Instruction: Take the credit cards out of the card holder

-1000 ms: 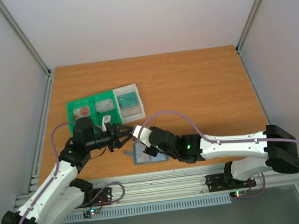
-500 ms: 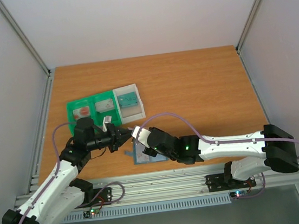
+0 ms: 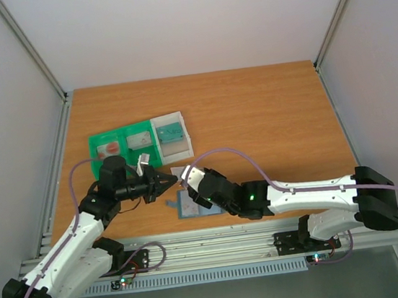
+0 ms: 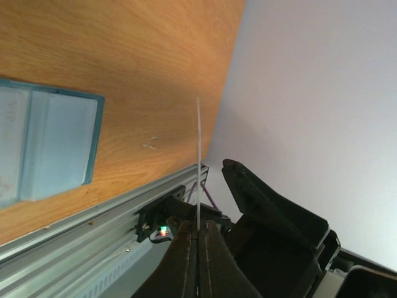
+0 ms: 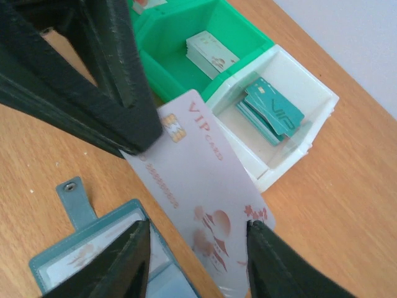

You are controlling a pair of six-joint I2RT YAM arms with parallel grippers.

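Top view: the right arm covers part of the card holder (image 3: pixel 186 209). Its left half and the near part of its right half show, near the near edge of the table (image 3: pixel 267 111). The right wrist view cuts the holder off at the frame bottom. It lies open with its snap tab (image 5: pixel 70 185) sticking out, and there's something pale in the visible pocket, can't tell if it's a card. Left wrist sees the pale card (image 4: pixel 198 155) edge-on only, as a thin white line. Left gripper (image 3: pixel 163 178) is clamped on that card's left corner, holding it above the table just far of the holder. Right gripper (image 5: pixel 198 226) has its jaws spread wide with the card's near end between them. Contact with either finger (image 5: pixel 263 261) isn't resolvable, and the card's near edge runs out of frame. Green tray (image 3: pixel 91 143) sits far-left of the grippers. One compartment holds a small stack of pale cards (image 5: pixel 211 53); the leftmost has something reddish, too small to read. White bin (image 5: pixel 296 79) against the tray's right side holds a loose stack of teal cards (image 5: pixel 273 108).
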